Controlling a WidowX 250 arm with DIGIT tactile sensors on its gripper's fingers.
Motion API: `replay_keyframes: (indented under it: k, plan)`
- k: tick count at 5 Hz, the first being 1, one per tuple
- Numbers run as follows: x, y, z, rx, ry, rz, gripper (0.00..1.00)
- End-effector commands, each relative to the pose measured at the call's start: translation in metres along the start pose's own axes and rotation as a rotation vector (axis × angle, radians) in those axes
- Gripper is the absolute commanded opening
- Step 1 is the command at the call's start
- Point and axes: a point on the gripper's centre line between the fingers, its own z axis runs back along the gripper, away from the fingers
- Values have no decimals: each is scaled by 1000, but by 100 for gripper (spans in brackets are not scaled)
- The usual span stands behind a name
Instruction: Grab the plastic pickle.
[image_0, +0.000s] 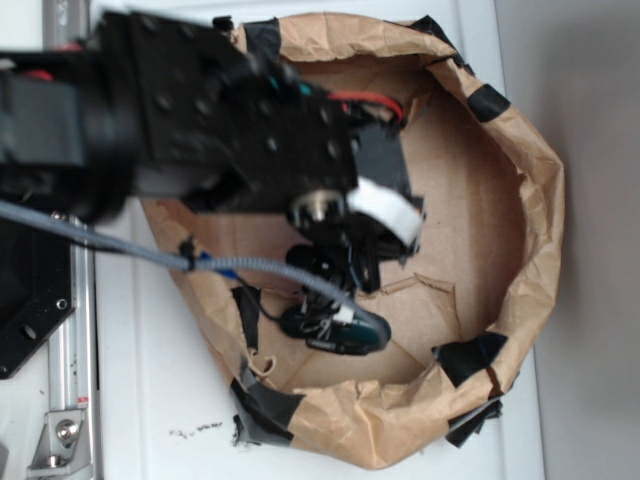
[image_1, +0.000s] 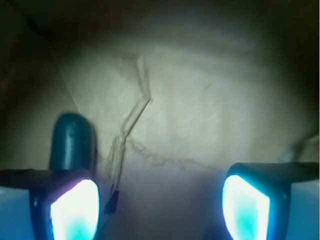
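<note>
The plastic pickle (image_0: 362, 330) is a glossy dark teal capsule lying on the brown paper floor near the front wall of the bag. In the wrist view, the pickle (image_1: 72, 142) stands just beyond my left finger (image_1: 75, 210), outside the gap between the fingers, and its lower end is hidden behind that finger. My gripper (image_1: 160, 207) is open wide with only bare paper between the fingers. In the exterior view, the gripper (image_0: 335, 285) hangs low inside the bag, right above the pickle, and partly hides it.
A crumpled brown paper bag (image_0: 520, 200) patched with black tape (image_0: 470, 355) forms a ring wall around the work area. A grey cable (image_0: 120, 245) crosses from the left. A metal rail (image_0: 75, 380) runs along the left of the white table.
</note>
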Motion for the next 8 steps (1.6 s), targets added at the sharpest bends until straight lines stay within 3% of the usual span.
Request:
replay_keyframes:
  k: [1, 2, 4, 5, 6, 7, 8]
  plan:
    - [7, -31, 3, -56, -79, -115, 100]
    - [8, -32, 4, -73, -90, -105, 100]
    - [10, -31, -26, -84, 4, -100, 100]
    - [13, -22, -33, -65, 27, -36, 0]
    - [23, -5, -15, -57, -10, 30, 0]
    - [44, 28, 12, 9, -79, 120, 0]
    - [54, 46, 32, 61, -93, 195, 0]
